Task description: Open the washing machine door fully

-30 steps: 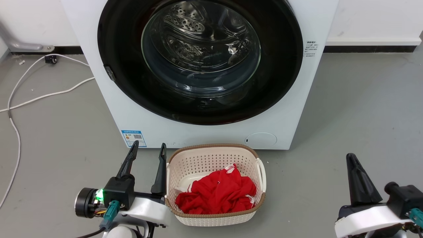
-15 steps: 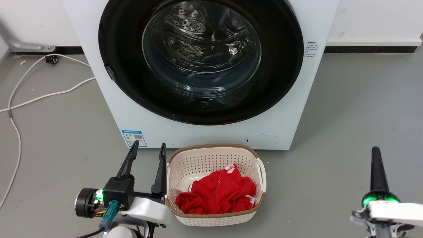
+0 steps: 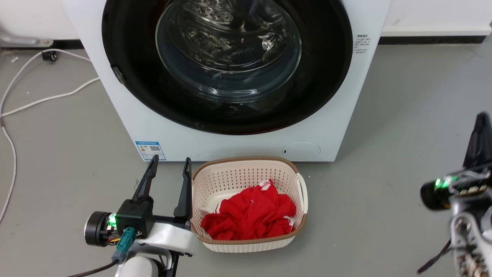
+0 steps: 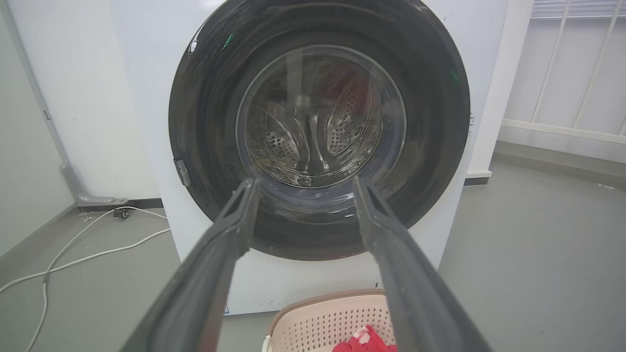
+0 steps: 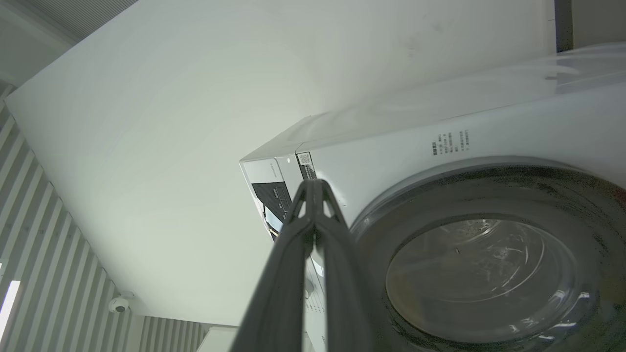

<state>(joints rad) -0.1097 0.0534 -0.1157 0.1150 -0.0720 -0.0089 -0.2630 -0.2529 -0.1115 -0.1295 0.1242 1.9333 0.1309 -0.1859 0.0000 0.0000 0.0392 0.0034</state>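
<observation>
The washing machine door [image 3: 326, 77] is a glossy black disc with a clear glass bowl, and it lies shut against the white machine front. It also faces me in the left wrist view [image 4: 320, 127] and sits tilted in the right wrist view [image 5: 489, 274]. A small grey catch [image 3: 117, 75] sits on its left rim. My left gripper [image 3: 171, 161] is open low on the floor side, well short of the door, its fingers [image 4: 230, 230] framing the glass. My right gripper [image 3: 482, 117] is at the far right, away from the machine, with its fingertips [image 5: 315, 183] pressed together and nothing between them.
A cream basket [image 3: 246, 159] with red cloth [image 3: 250, 213] stands on the grey floor right in front of the machine, beside my left gripper. A white cable [image 3: 46, 98] trails on the left. A round white service flap [image 3: 301, 149] sits low on the machine.
My right arm has risen and swung to the right edge, rolling over as it went. The head camera has shifted slightly. The left gripper and the door have not moved.
</observation>
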